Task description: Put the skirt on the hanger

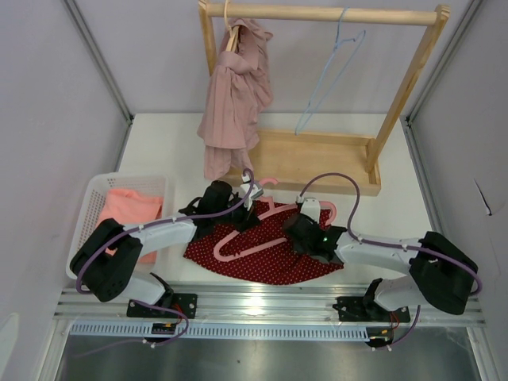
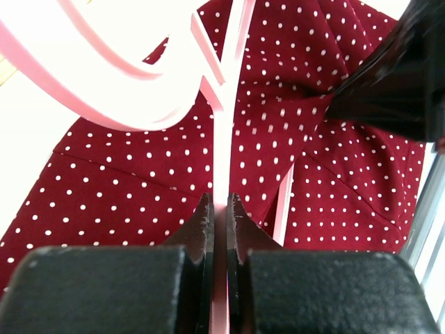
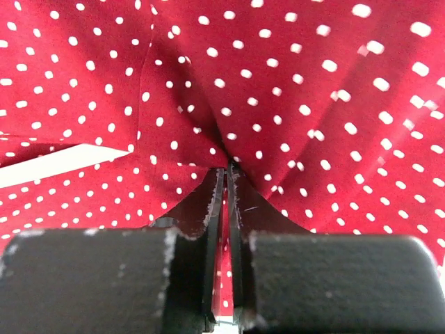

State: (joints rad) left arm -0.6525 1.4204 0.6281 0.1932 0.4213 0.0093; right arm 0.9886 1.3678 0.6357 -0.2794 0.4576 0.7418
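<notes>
A dark red skirt (image 1: 270, 250) with white dots lies flat near the table's front edge, also filling the left wrist view as the skirt (image 2: 139, 181) and the right wrist view as the skirt (image 3: 313, 90). A pink plastic hanger (image 1: 242, 238) lies across the skirt. My left gripper (image 1: 248, 205) is shut on a thin bar of the hanger (image 2: 222, 139), which runs between its fingers (image 2: 201, 223). My right gripper (image 1: 302, 230) is shut on a pinched fold of the skirt's cloth, which bunches up at its tips (image 3: 227, 170).
A wooden clothes rack (image 1: 317, 151) stands at the back, with a pink garment (image 1: 234, 99) on a hanger at its left and a bare light blue hanger (image 1: 329, 71) on its rail. A white basket (image 1: 95, 198) holding an orange cloth (image 1: 131, 210) sits at the left.
</notes>
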